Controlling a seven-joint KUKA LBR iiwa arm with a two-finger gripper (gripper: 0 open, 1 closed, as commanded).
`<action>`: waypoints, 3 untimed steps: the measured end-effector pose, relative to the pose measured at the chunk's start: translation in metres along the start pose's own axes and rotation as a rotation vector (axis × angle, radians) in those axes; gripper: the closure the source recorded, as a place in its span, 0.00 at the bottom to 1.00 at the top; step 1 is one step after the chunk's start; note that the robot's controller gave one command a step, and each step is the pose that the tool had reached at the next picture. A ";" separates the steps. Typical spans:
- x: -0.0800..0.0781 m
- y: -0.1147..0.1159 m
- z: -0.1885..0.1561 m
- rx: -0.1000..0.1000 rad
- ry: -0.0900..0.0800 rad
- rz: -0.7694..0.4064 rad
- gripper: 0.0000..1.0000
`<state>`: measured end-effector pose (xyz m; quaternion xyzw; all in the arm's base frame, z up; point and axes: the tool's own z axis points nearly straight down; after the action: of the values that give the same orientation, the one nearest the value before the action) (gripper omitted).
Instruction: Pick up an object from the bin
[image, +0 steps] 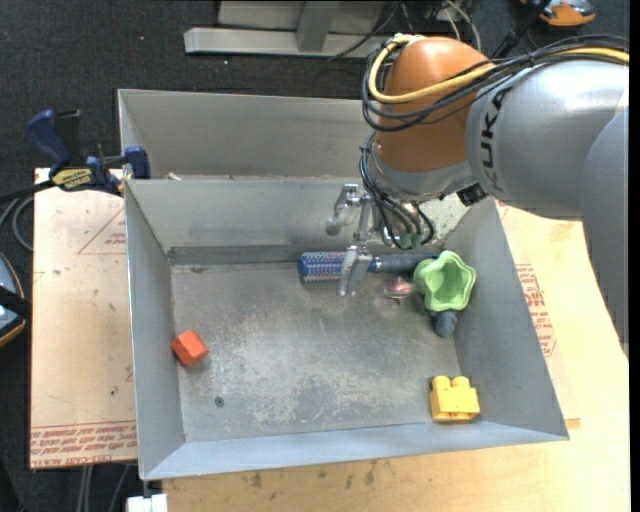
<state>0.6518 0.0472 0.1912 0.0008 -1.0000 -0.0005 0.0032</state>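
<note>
While your claw (349, 270) hangs just left of the green flower-shaped cup (445, 282), you cannot tell whether it is apart or together. Beneath it lies what looks like a blue brush (318, 267), its handle pointing toward the cup. You should find it light, stiff and probably slick, so grip across the narrow handle.

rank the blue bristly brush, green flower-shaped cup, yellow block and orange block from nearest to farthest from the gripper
1. The blue bristly brush, right beside the gripper, at the back of the bin.
2. The green flower-shaped cup, toward the view's right.
3. The yellow block, front right corner, and the orange block, left side: too close to call.
</note>
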 end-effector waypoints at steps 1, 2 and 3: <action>0.002 -0.019 0.063 0.000 -0.002 0.111 0.00; 0.000 -0.027 0.106 -0.003 -0.014 0.227 0.00; 0.001 -0.026 0.109 -0.003 -0.013 0.228 1.00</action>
<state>0.6502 0.0208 0.0822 -0.1130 -0.9936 -0.0016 -0.0030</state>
